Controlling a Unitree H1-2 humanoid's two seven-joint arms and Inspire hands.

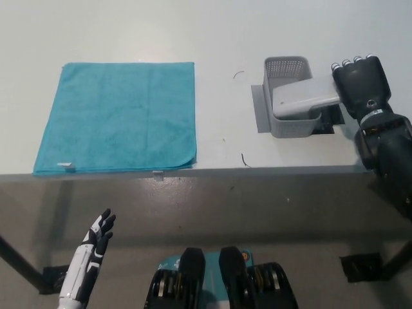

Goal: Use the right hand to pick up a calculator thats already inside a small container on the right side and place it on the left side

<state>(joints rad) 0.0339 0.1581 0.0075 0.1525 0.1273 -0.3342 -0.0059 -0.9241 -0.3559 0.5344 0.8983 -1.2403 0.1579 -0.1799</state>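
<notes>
My black right hand (364, 87) is at the table's right side, back facing up, shut on the right end of a grey calculator (302, 98). The calculator lies nearly level across the top of a small grey mesh container (286, 67), its left end at the basket's left rim. The fingers under the calculator are hidden. My white left hand (93, 241) rests open, low at the left, below the table's front edge.
A teal cloth (116, 116) lies flat on the left half of the white table (219, 38). A thin grey plate (258, 111) sticks out from under the container's left side. The table's front edge (193, 172) runs across the middle of the picture.
</notes>
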